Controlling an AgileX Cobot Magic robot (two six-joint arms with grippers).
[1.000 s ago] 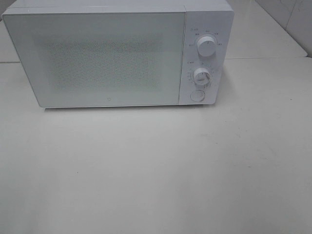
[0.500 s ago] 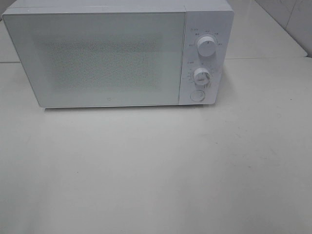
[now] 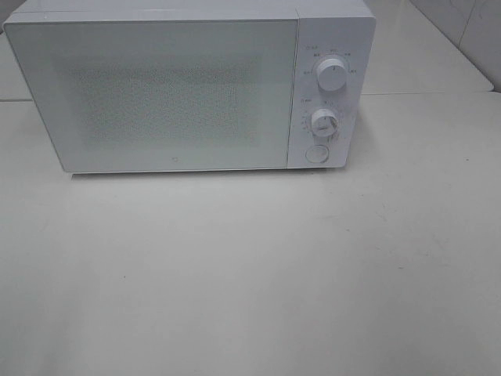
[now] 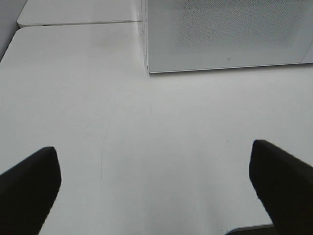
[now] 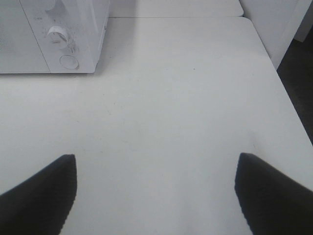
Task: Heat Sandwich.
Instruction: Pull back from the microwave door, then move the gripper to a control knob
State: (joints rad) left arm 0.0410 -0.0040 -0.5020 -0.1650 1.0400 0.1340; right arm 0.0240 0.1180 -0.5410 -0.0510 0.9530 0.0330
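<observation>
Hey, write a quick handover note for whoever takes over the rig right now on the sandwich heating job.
Tools: the left tool and the right tool are both open and empty, over the table.
Things: the microwave has its door shut. The sandwich is not in view; I cannot tell if it is inside.
Done: unclear.
Left: confirm the sandwich is inside, then probably set the knobs.

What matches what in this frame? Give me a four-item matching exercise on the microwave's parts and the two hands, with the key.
Things:
1. microwave door
2. round button
3. left hand
4. right hand

States or places:
A. directly below the lower knob
B. open, its wrist view showing that knob
C. shut
D. open, its wrist view showing the door's corner

Pairs: 1-C, 2-A, 3-D, 4-B
</observation>
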